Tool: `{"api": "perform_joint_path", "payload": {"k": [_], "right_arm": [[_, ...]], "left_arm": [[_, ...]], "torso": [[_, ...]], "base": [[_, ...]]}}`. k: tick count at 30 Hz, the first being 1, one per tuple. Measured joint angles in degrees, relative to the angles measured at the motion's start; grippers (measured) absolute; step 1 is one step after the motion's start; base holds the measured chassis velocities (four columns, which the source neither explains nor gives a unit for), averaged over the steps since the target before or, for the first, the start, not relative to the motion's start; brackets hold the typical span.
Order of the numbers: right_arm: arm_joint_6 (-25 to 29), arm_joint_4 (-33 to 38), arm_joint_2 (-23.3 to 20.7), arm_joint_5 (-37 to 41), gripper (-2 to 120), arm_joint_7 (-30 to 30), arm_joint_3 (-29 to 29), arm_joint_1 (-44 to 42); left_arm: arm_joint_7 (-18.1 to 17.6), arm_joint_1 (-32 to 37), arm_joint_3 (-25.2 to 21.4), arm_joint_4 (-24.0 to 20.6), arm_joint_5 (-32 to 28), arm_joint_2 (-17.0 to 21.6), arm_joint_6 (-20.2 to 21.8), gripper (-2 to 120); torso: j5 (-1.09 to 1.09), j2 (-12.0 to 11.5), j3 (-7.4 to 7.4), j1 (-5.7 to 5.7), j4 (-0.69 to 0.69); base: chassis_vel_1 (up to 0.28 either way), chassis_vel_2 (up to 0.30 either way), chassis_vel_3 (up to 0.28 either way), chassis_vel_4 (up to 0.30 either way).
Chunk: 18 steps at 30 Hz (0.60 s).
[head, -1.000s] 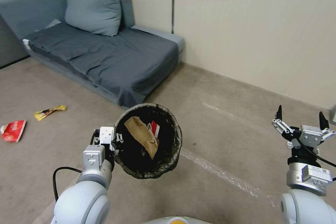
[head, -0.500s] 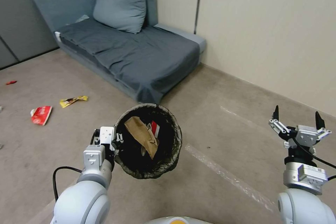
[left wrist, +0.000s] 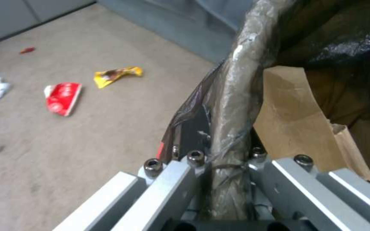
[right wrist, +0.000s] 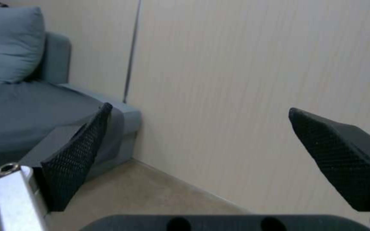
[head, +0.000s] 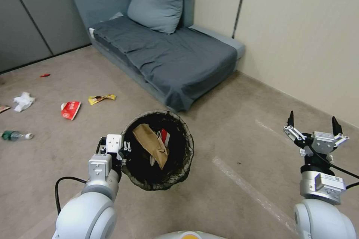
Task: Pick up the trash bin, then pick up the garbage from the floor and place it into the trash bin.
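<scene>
Turning leftward, bringing more floor garbage (head: pixel 70 109) into sight; left claw (head: pixel 125 152) pinching trash bin (head: pixel 159 149) rim, right claw (head: pixel 312 124) spread.

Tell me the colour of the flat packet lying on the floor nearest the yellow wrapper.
Red with white markings: the flat red packet, clearest in the left wrist view.

Litter (head: pixel 70 109) lies on the floor (head: pixel 232 145) left of the sofa (head: pixel 168 52), beyond the held bin (head: pixel 159 179).
</scene>
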Motion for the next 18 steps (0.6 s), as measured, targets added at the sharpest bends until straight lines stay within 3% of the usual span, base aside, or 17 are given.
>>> {"api": "perform_joint_path", "payload": {"k": [18], "right_arm": [[-1.7, 0.1, -1.2, 0.4, 100, 0.1, -0.1, 0.6]], "left_arm": [[0.1, -0.4, -0.5, 0.2, -0.3, -0.5, 0.0, 0]], "torso": [[0.0, 0.0, 0.0, 0.0, 0.0]], "base": [[0.061, 0.065, 0.066, 0.066]]}}
